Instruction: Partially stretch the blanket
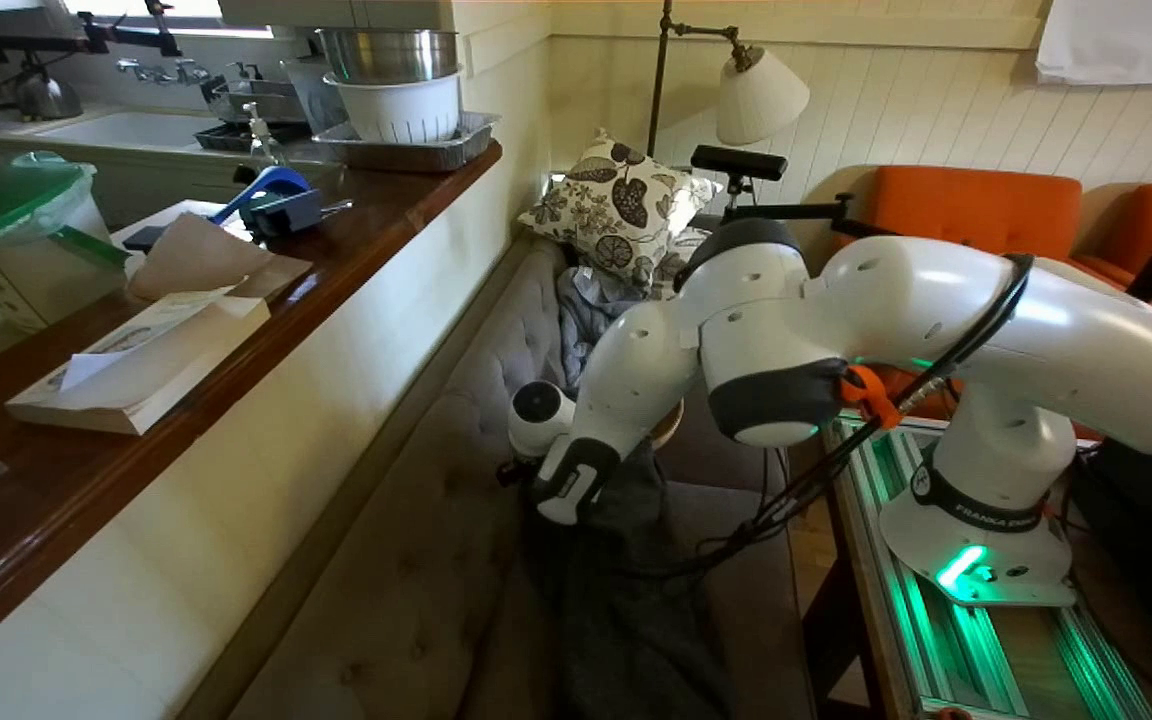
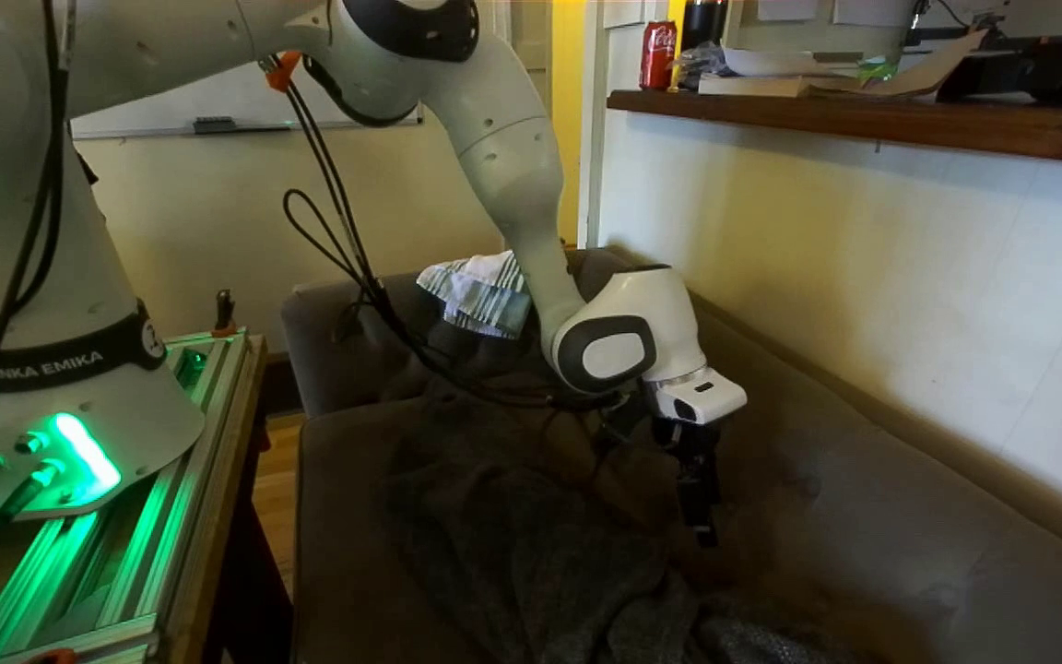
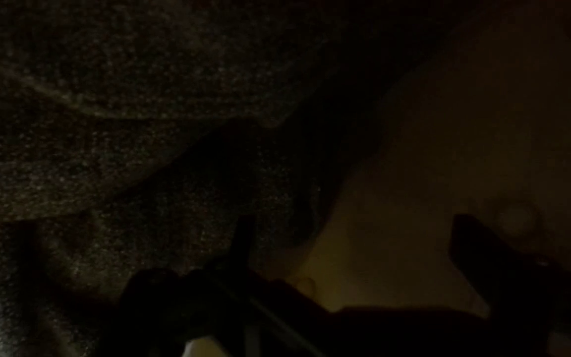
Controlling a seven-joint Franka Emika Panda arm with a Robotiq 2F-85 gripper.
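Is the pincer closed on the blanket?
No, in the wrist view the pincer stands open, its two fingers wide apart, not clamping the blanket.

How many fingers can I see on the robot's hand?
2, both in the wrist view: one finger shows against the blanket, the other finger against the sofa, with a gap between. It's dark, so more could be hidden.

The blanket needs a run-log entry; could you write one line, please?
blanket: wrinkled, on sofa | gripper: open, empty, near blanket's edge
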